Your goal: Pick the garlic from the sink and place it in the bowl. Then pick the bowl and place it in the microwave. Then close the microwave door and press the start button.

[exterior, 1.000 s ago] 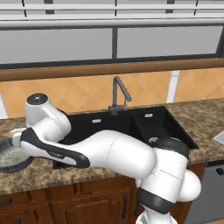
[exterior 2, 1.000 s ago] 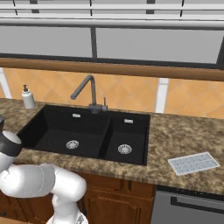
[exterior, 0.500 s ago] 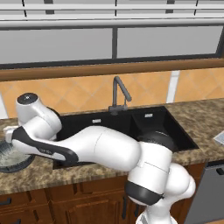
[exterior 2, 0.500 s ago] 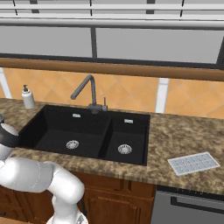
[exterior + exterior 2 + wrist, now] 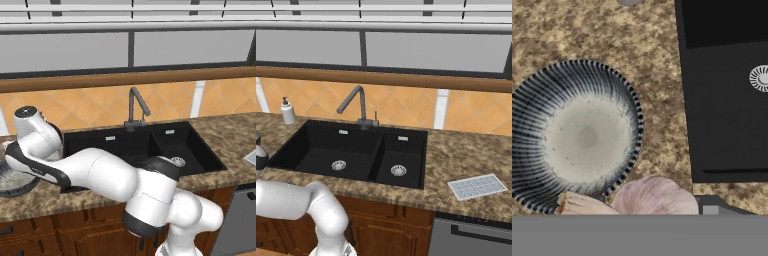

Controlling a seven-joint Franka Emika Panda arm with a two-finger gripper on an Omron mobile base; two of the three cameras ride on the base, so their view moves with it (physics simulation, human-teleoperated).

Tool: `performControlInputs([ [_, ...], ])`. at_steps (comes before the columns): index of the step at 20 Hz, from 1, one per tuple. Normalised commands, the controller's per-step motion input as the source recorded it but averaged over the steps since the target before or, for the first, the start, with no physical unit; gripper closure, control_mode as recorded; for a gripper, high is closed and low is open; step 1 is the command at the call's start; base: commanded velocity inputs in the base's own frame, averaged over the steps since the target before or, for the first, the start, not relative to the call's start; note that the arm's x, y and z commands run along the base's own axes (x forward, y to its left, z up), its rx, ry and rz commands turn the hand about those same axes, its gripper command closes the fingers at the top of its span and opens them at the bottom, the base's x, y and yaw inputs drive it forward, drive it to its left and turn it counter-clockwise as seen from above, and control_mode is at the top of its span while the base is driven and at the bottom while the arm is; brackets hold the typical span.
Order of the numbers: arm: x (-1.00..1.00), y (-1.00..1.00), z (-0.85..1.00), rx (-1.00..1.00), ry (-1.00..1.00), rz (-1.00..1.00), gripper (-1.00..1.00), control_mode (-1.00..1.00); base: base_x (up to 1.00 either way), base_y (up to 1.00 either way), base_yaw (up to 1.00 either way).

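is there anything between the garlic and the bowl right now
Nothing visible. In the hand view the garlic sits at the gripper, just past the rim of the bowl, whose pale inside is bare. The bowl stands on the counter beside the sink.

My arm reaches left over the counter (image 5: 35, 200), where the bowl (image 5: 15, 175) sits left of the sink (image 5: 145, 145). In my hand view the garlic (image 5: 654, 197) is between my fingers, beside the bowl's rim. The faucet (image 5: 356, 102) stands behind the 2 basins; a soap bottle (image 5: 288, 111) sits behind the sink's left corner.
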Motion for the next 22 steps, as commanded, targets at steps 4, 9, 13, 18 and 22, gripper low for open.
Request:
performControlInputs([
  [4,0.22,0.15,-0.1,0.0,0.06,-0.1,1.0,-1.0,0.0,0.0,0.0],
  [9,0.1,0.17,-0.28,0.0,0.06,-0.08,1.0,-1.0,0.0,0.0,0.0],
  [13,0.07,0.11,-0.36,0.0,0.03,-0.07,1.0,-1.0,0.0,0.0,0.0],
  [18,0.02,0.08,-0.35,0.0,0.01,-0.06,1.0,-1.0,0.0,0.0,0.0],
  [22,0.01,0.07,-0.39,0.0,0.0,-0.04,1.0,-1.0,0.0,0.0,0.0],
])
